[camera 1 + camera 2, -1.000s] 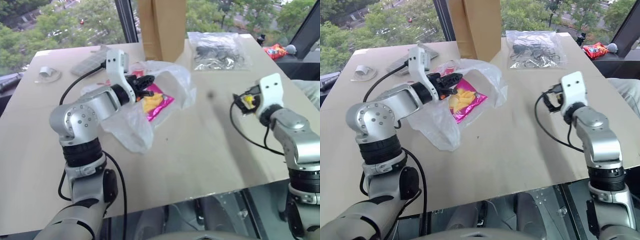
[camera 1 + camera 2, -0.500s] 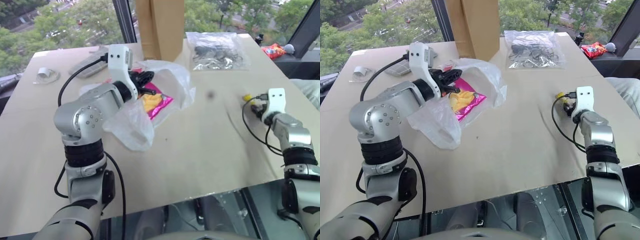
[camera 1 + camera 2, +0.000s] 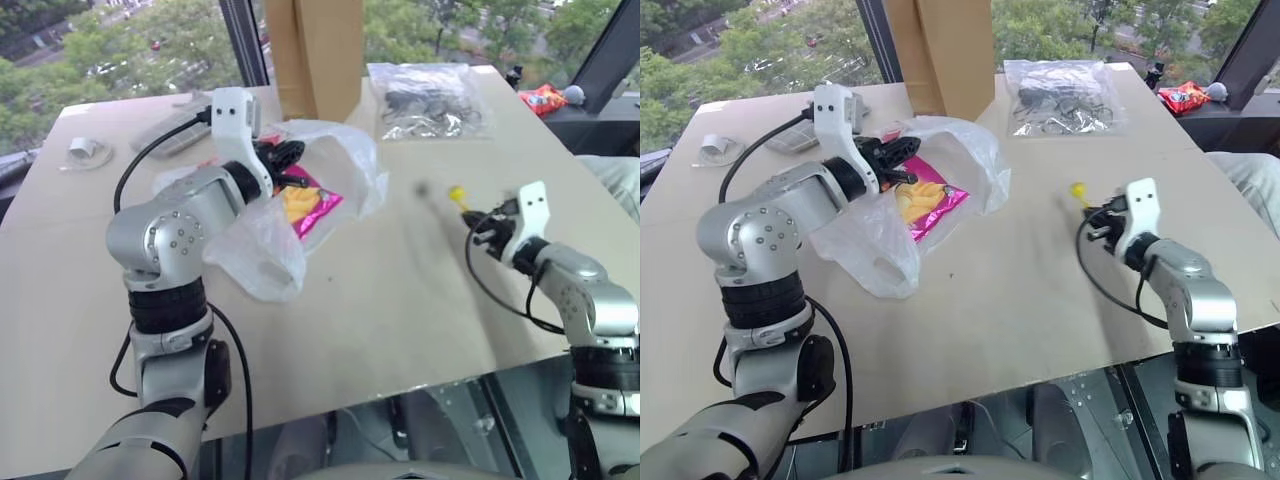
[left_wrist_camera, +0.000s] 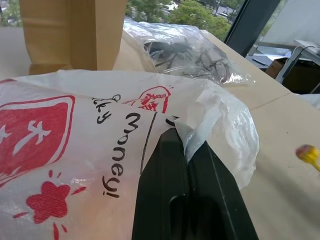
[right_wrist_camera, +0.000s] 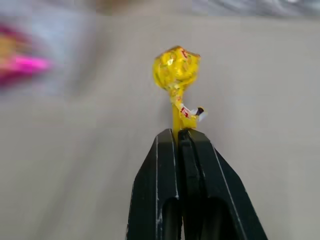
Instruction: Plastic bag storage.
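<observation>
Plastic bag, thin, crinkly, translucent white with red emblem and black lettering, lies spread on the beige tabletop toward ten o'clock from the tabletop's middle, its mouth lifted open. The left pincer is clamped on the bag's upper edge, its two black fingers pressed together with a fold of the white film caught between them. Inside the bag sits a pink snack packet with yellow chips printed on it, seen through the opening. The right pincer hangs above the tabletop at about three o'clock, well apart from the bag, its fingers closed on the stick of a small lollipop in a yellow wrapper; the sweet's round head stands out past the fingertips, pointing toward the bag. At twelve o'clock a tall brown paper bag stands upright at the tabletop's far edge, just behind the white bag. At about one o'clock lies a clear plastic pouch of dark cables, flat on the tabletop. Toward ten o'clock, near the far left corner, rests a small white roll of tape, and beside it, closer to the paper bag, a flat grey object partly hidden by the left arm. A red snack packet lies off the far right corner.
</observation>
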`<state>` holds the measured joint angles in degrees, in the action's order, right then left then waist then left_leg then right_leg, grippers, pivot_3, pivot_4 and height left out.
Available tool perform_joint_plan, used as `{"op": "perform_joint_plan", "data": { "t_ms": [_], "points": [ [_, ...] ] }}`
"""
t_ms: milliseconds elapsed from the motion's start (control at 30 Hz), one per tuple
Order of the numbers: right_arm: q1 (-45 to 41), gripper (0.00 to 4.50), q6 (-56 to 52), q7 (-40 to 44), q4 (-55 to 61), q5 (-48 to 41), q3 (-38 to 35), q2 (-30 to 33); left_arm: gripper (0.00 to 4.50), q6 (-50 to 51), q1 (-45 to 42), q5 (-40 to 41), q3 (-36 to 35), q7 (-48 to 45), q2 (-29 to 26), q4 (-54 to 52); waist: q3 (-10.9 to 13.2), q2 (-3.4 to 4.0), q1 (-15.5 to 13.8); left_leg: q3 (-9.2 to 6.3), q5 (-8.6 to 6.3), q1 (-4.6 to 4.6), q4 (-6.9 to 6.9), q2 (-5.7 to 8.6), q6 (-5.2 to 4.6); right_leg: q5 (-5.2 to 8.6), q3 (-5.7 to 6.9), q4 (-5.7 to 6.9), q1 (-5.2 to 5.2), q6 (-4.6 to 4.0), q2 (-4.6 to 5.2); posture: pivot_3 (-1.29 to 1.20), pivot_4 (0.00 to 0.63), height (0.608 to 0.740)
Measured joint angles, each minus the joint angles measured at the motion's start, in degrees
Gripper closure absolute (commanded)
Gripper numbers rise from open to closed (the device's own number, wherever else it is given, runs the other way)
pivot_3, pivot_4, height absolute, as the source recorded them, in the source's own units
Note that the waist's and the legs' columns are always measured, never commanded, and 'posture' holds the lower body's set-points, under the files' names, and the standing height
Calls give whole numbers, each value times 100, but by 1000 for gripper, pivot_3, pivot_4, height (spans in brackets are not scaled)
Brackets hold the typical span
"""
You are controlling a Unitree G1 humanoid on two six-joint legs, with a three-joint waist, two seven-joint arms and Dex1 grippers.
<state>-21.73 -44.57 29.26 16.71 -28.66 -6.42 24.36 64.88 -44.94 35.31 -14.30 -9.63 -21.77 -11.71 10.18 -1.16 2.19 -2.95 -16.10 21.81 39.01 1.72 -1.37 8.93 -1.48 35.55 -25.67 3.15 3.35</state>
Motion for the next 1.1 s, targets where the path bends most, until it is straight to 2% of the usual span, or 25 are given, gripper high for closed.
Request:
{"op": "perform_joint_plan", "data": {
  "t_ms": [133, 267, 333, 433, 533, 567, 633, 667, 700, 800, 933, 1067, 1100],
  "points": [
    [-386, 4470, -689, -253, 664, -184, 912, -462, 4500, -16, -43, 11, -26, -53, -24, 26, 0, 0, 3, -3, -7, 0, 11, 3, -12, 0, 2, 8, 1, 0, -2, 0, 150, 740],
    [-1170, 4470, -627, -442, 56, 310, 1907, -1012, 4500, -2, -170, 96, -57, -158, -90, 8, 0, 0, 3, -3, 5, 0, 16, 5, 8, 0, 2, 11, 0, -2, -4, 0, 150, 740],
    [-1580, 4470, -343, -446, -628, 669, 2308, -1347, 4500, 38, -203, 104, -102, -181, -158, -18, 0, 0, -3, -8, 5, 1, 15, 5, 9, -1, 5, 11, 0, -3, -4, 0, 150, 740],
    [-2646, 4470, 737, -335, -2834, 1340, 2769, -2315, 4500, 163, -225, 202, -131, -184, -193, -155, 2, -2, 54, 1, 6, -1, 11, 3, 11, -3, -3, 19, -8, -6, -7, 0, 150, 740],
    [-3403, 4470, 1810, -35, -4528, 1695, 2926, -3206, 4500, 176, -232, 271, -155, -145, -156, -396, 2, -2, 55, -9, 8, -1, -1, -3, 18, -3, 0, 12, -12, -9, -15, 0, 150, 740],
    [-3520, 4470, 2179, 77, -4869, 1734, 3025, -3222, 4500, 189, -244, 247, -171, -104, -166, -425, 2, -2, 33, -15, 8, 1, -6, -2, 19, -2, 5, 4, -11, -9, -12, 0, 150, 740],
    [-3855, 3720, 2970, 175, -5840, 1996, 2988, -3268, 4500, 244, -67, 247, -245, -14, -151, -475, -1, -8, -14, -42, 7, 22, -5, 5, 18, -3, 35, -23, -7, -7, 14, 0, 150, 740],
    [-3855, 3720, 2995, 175, -5862, 2006, 2987, -3268, 4500, 246, -58, 247, -245, -12, -151, -476, -1, -8, -15, -43, 7, 23, -5, 6, 18, -3, 37, -23, -7, -6, 17, 0, 150, 740],
    [-3853, 3024, 3159, 176, -5963, 2113, 2997, -3265, 4500, 253, 14, 247, -258, 1, -157, -533, 0, -6, -7, -43, 7, 27, -5, 8, 17, -3, 38, -23, -9, -6, 21, 0, 150, 740],
    [-3490, 1989, 3270, 168, -5485, 2289, 2960, -3148, 4500, 227, 179, 244, -272, -14, -187, -637, 0, -6, 15, -50, 7, 31, -18, 7, 19, -2, 49, -16, -14, -7, 20, 0, 150, 740],
    [-2575, 1989, 2819, 295, -3894, 2300, 2921, -2616, 4500, 175, 342, 188, -182, -60, -254, -640, 1, -5, 12, -53, 8, 32, -30, 9, 20, -2, 53, -19, -16, -7, 20, 0, 150, 740],
    [-1845, 1989, 1886, 292, -1899, 2114, 2609, -1986, 4500, -187, 460, 110, -93, -237, -279, -527, 0, -5, 6, -48, 8, 27, -29, 12, 20, -2, 51, -38, -14, -7, 19, 0, 150, 740],
    [-1625, 1718, 1520, 294, -1301, 1991, 2499, -1792, 4500, -435, 508, 51, -74, -345, -273, -496, 0, -5, -1, -48, 8, 27, -29, 12, 20, -2, 52, -38, -14, -7, 18, 0, 150, 740]
  ]
}}
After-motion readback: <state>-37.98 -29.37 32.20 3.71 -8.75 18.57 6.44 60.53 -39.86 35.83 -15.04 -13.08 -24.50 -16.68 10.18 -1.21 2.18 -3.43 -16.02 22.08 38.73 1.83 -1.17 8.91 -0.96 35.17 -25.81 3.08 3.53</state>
